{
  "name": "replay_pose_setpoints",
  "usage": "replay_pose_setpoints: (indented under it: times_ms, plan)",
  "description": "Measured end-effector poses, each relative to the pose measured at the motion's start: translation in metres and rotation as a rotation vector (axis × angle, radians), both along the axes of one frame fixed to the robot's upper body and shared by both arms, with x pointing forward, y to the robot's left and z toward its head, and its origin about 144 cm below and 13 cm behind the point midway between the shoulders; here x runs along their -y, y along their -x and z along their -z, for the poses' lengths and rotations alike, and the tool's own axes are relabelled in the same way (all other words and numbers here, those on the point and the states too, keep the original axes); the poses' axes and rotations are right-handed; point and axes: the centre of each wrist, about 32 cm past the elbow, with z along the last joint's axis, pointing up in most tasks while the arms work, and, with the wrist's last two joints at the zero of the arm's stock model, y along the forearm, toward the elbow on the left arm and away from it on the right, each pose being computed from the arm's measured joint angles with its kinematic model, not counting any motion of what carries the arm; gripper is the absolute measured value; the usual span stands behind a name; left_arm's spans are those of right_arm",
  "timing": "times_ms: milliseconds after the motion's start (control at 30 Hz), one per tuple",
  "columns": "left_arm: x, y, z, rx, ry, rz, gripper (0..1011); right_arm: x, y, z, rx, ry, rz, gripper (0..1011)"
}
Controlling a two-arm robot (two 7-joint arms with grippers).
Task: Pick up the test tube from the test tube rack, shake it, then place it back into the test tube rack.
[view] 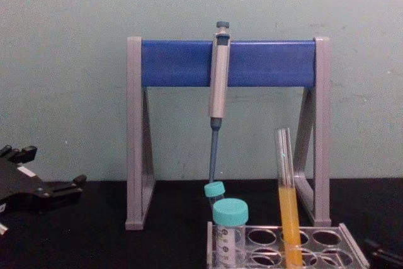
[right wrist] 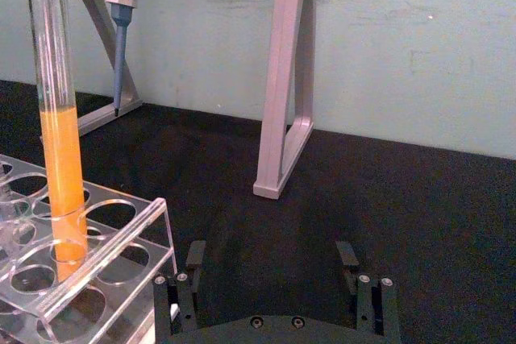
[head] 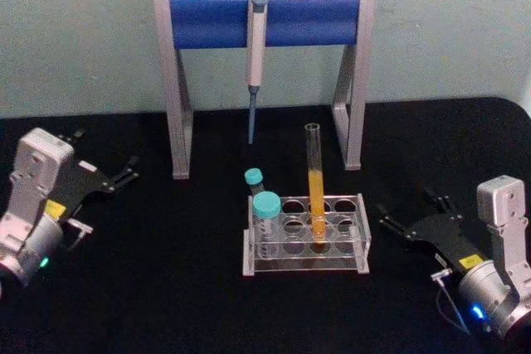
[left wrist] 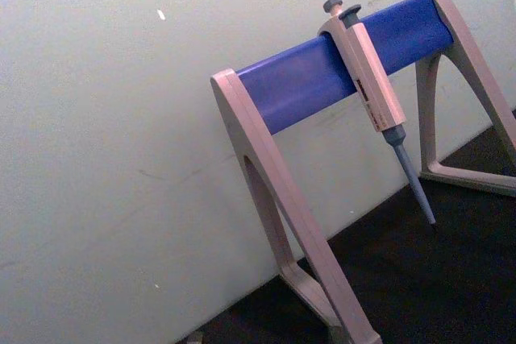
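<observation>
The test tube [head: 315,180] is shown standing nearly upright in the test tube rack [head: 305,234], in a hole of the middle column, its long axis close to vertical and its open mouth well above the rack; orange-yellow liquid fills the lower half. The right gripper [head: 412,211] is seen resting low over the black tabletop [head: 166,288] just to the right of the rack, its fingers [right wrist: 196,254] spread apart and holding nothing. From these fingers the tube lies to the left and slightly forward, as the right wrist view confirms. The left gripper [head: 106,173] is parked well apart on the far left, its fingers parted and empty. The right arm is judged the nearer, and a sideways approach to the bare glass above the rack is judged suitable.
</observation>
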Motion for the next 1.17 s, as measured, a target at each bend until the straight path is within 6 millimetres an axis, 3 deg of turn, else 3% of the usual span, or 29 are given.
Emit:
replay_pose_setpoints:
  times_ms: [1167]
  plan:
    - [0.0000, 0.0000, 0.0000, 0.000, 0.000, 0.000, 1001, 0.0000, 0.0003, -0.0005, 0.002, -0.002, 0.004, 1000]
